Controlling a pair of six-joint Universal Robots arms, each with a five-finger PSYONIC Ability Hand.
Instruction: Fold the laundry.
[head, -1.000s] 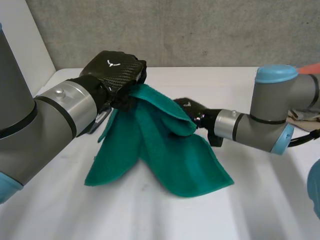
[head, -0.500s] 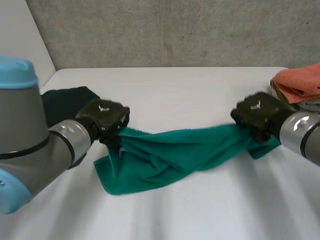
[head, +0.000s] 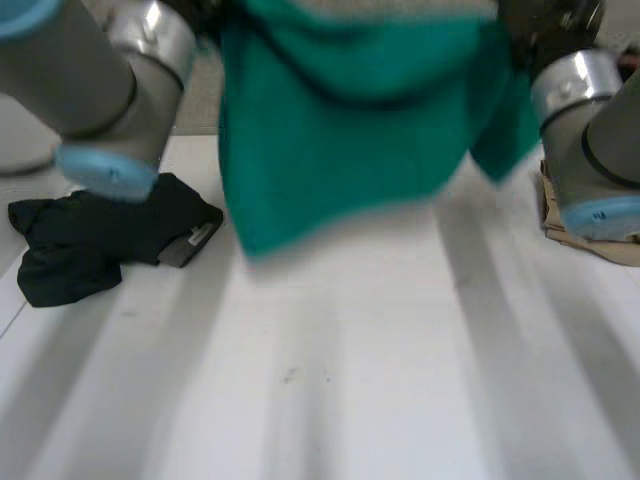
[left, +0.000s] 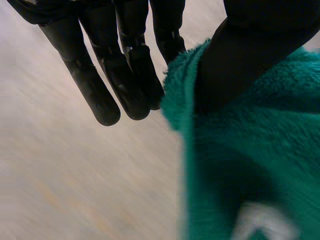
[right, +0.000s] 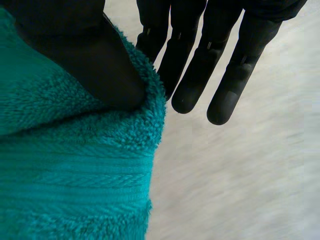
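Most of the head view's lower part is bare white bench (head: 330, 380). Above it, at 12 o'clock, the towel (head: 350, 150) hangs in the air as one broad green sheet, clear of the bench, with its top edge stretched between the arms. The left arm (head: 110, 70) comes in at 11 o'clock and the right arm (head: 585, 110) at 1 o'clock. A black garment (head: 90, 240) lies crumpled on the bench at 9 o'clock, below the left arm and apart from the towel. In its wrist view the left hand (left: 127, 80) has its thumb (left: 250, 55) pressed onto the towel's edge, with straight fingers (left: 100, 97) just behind it, so it appears to be grasping the towel in a pinch. The right hand (right: 232, 80) does the same at the far end, its thumb (right: 85, 60) sunk in the pile and its fingers (right: 190, 85) straight behind. The step in hand looks like the spread: the towel is held up by its top edge to open out before any fold. Next, I judge, it should be lowered and laid smooth on the open bench toward 6 o'clock, both pinches firm and level so that nothing bunches. The towel is thick teal terry with a ribbed band near the right hand. It sags in a soft crease near the top, and its hem hangs uneven, lowest toward the left arm.
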